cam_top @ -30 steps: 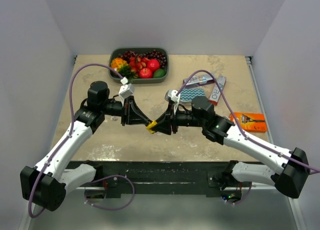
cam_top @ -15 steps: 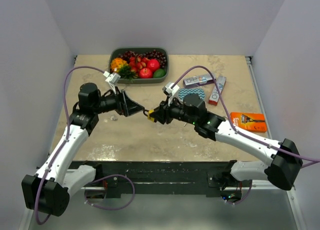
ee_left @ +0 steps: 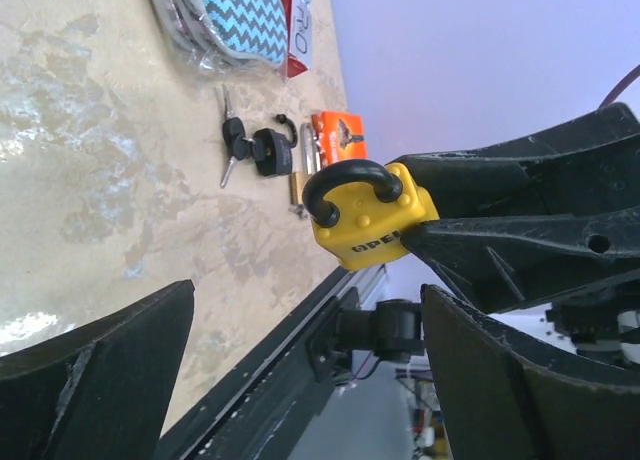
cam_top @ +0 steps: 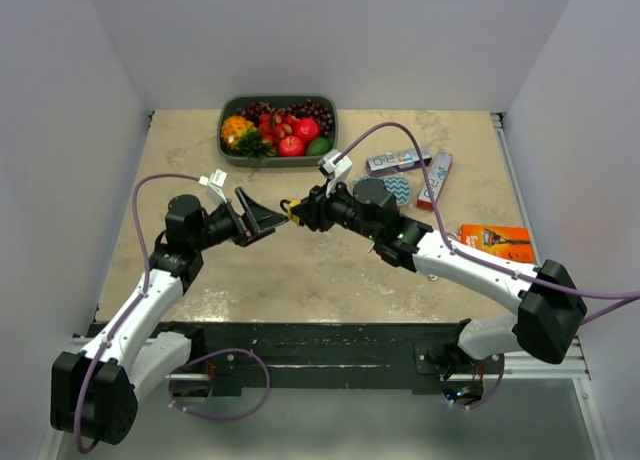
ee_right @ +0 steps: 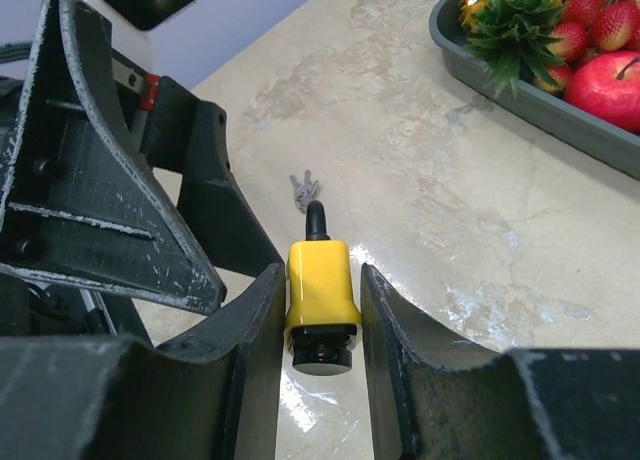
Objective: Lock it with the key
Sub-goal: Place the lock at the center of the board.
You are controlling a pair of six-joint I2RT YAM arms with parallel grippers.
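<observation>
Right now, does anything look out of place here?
Yes. Small keys lie loose on the table, held by neither gripper: the right gripper clamps the yellow padlock, the left gripper stands open, empty.

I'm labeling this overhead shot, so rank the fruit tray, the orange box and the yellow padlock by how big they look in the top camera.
1. fruit tray, clearly the largest.
2. orange box.
3. yellow padlock, the smallest, though only part of it shows.
</observation>
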